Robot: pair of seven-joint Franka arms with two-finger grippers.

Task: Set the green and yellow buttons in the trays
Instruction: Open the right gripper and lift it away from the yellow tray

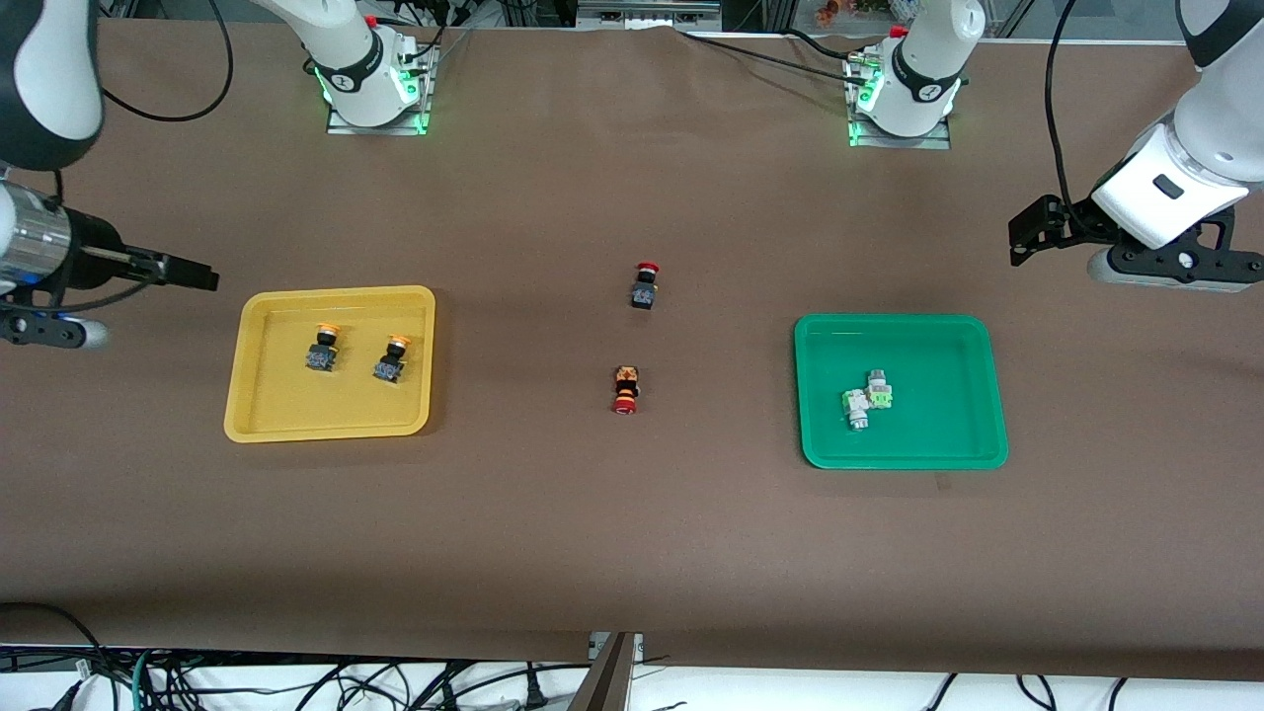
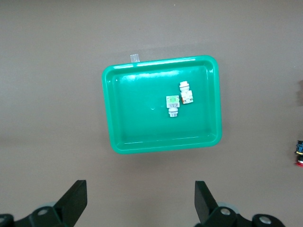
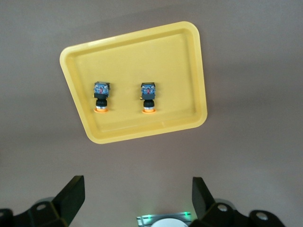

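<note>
Two yellow-capped buttons (image 1: 323, 348) (image 1: 391, 357) lie in the yellow tray (image 1: 296, 410) at the right arm's end of the table. Two green-capped buttons (image 1: 878, 388) (image 1: 855, 408) lie touching in the green tray (image 1: 938, 346) at the left arm's end. My left gripper (image 1: 1032, 237) is open and empty, up in the air over the table's end past the green tray. Its wrist view shows the tray (image 2: 137, 113) and both buttons (image 2: 173, 106) (image 2: 186, 93). My right gripper (image 1: 183, 272) is open and empty, up in the air beside the yellow tray. Its wrist view shows that tray (image 3: 132, 61) and its buttons (image 3: 101, 97) (image 3: 148, 98).
Two black switches with red caps (image 1: 645, 284) (image 1: 625, 389) lie on the brown table between the trays. One of them shows at the edge of the left wrist view (image 2: 299, 153). The arm bases (image 1: 373, 79) (image 1: 904, 94) stand along the table edge farthest from the front camera.
</note>
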